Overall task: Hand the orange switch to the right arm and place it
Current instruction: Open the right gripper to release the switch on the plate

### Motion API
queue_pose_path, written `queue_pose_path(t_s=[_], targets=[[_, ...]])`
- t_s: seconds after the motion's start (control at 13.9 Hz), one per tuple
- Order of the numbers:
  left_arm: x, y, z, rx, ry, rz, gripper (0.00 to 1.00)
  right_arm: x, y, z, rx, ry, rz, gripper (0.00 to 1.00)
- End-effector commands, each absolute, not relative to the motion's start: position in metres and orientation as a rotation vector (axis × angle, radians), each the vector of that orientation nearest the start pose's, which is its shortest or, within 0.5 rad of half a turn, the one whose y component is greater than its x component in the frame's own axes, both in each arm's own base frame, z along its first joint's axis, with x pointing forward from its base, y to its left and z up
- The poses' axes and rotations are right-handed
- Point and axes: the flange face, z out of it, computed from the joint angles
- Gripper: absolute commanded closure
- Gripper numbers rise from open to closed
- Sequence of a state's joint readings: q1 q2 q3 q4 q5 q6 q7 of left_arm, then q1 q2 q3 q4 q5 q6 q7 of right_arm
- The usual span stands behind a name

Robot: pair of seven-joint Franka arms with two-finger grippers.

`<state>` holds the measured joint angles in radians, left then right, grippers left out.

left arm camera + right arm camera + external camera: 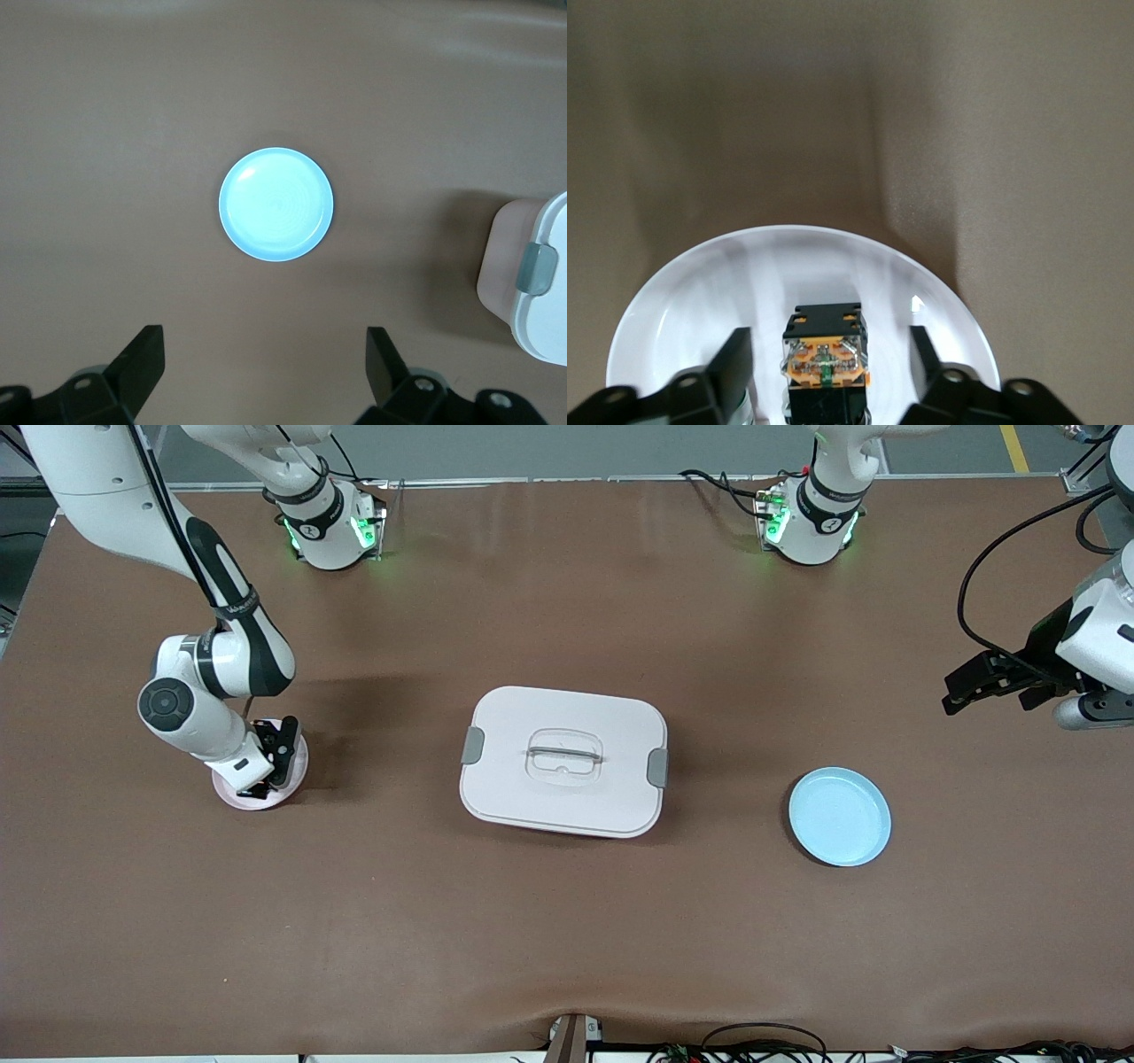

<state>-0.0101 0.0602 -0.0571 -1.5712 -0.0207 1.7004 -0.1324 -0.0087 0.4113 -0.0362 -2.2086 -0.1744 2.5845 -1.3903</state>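
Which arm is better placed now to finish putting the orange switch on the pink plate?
Right: the right gripper is open astride the orange switch on the pink plate. The left gripper waits high over the blue plate.

A brown-covered table (567, 921) fills the view, grey floor (567, 452) along its top edge, cables (762, 1045) at its bottom edge.

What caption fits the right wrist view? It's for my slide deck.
Right hand, fingers open, straddles the orange switch resting on the white plate.

switch (825, 365) on plate (700, 292) | box (563, 760) between | second plate (839, 816) toward left arm's end
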Motion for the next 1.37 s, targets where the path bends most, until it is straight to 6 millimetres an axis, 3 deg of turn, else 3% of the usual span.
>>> queue_pose_path(t_s=[0.0,0.29,0.65,0.79,1.08,1.3], targets=[[0.585,-0.039,0.607,-3.157,-0.115,-0.094,0.00,0.553,-0.022,0.193,-2.346,-2.181,0.149,0.00],[0.585,-0.039,0.607,-3.157,-0.113,-0.094,0.00,0.559,-0.025,0.213,-2.389,-2.063,0.254,0.00],[0.586,-0.038,0.607,-3.157,-0.108,-0.092,0.00,0.552,-0.015,0.248,-2.601,-1.762,0.348,0.00],[0.586,-0.038,0.607,-3.157,-0.108,-0.095,0.00,0.549,-0.015,0.265,-2.731,-1.556,0.370,0.00],[0.586,-0.039,0.607,-3.158,-0.106,-0.095,0.00,0.555,-0.004,0.319,-2.898,-1.205,0.444,0.00],[0.586,-0.039,0.607,-3.158,-0.106,-0.095,0.00,0.559,0.017,0.358,-3.012,-0.961,0.483,0.00]])
